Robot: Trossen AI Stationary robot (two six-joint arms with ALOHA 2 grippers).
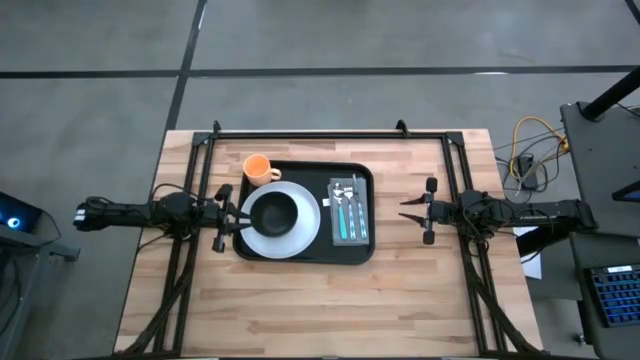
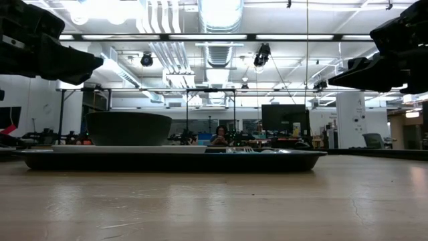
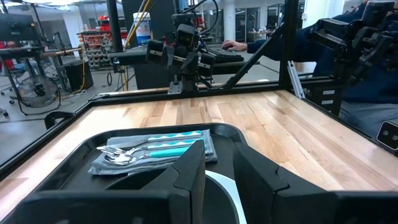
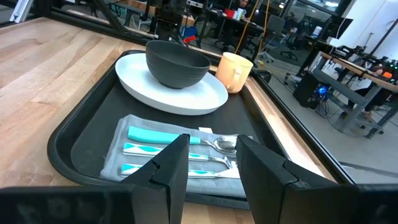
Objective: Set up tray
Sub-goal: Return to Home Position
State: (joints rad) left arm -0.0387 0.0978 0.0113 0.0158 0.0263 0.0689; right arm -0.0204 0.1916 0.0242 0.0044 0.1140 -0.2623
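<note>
One wooden table (image 1: 330, 300) fills the overhead view, with a large black tray (image 1: 300, 255) lying flat at its centre. Take the tray's middle as the hub of a clock in that view. A white plate (image 1: 305, 228) sits at 9 o'clock with a small black bowl (image 1: 273, 212) standing on it. An orange cup (image 1: 258, 168) stands upright in the tray's 11 o'clock corner, just beside the plate. At 3 o'clock a gray napkin (image 4: 117, 149) lies inside the tray, carrying three teal-handled pieces of cutlery (image 1: 350, 215) side by side. The left gripper (image 1: 240, 215) hovers at the tray's 9 o'clock rim, fingers apart and grasping nothing. The right gripper (image 1: 408, 209) hangs over bare wood at 3 o'clock, clear of the tray, its fingers likewise spread and empty. Both are raised above the tabletop. Far beyond the table, in the level view, a person (image 2: 219, 136) sits in the workshop.
</note>
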